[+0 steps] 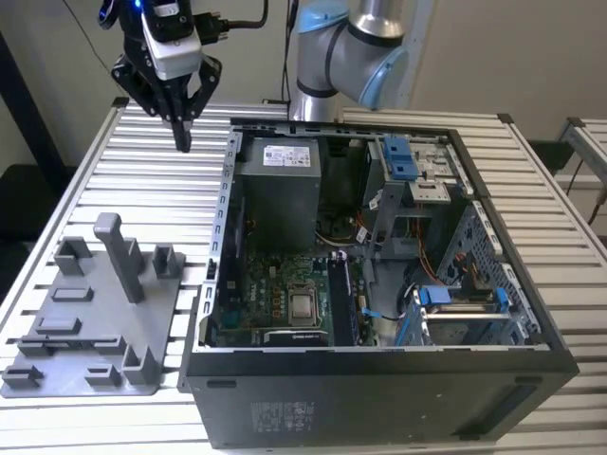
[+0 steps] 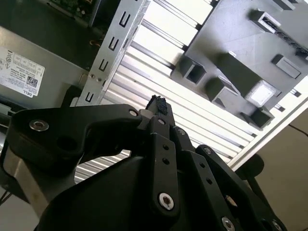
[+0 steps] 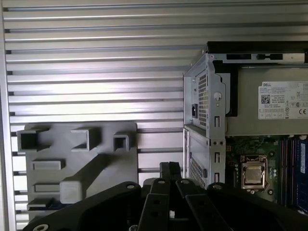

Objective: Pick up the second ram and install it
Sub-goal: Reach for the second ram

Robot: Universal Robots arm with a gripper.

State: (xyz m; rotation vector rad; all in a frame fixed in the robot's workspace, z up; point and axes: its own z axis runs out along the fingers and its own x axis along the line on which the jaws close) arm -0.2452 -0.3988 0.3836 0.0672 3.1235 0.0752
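My gripper (image 1: 182, 142) hangs above the slatted table, between the grey holder tray (image 1: 66, 365) and the open computer case (image 1: 379, 398). Its black fingers are shut tip to tip with nothing between them, as both wrist views show (image 2: 156, 103) (image 3: 169, 169). Inside the case, long narrow dark sticks stand in the motherboard slots beside the processor (image 1: 303, 305). The second ram seems to be the thin dark stick in the tray's long holder. The tray's other pockets (image 3: 77, 139) hold no stick.
The tray's grey upright post (image 1: 119, 251) rises at the exterior view's left. The power supply (image 1: 280, 190) and blue drive brackets (image 1: 403, 156) fill the case's far side. The arm's base (image 1: 332, 57) stands behind the case. Bare table slats (image 1: 161, 190) lie under the gripper.
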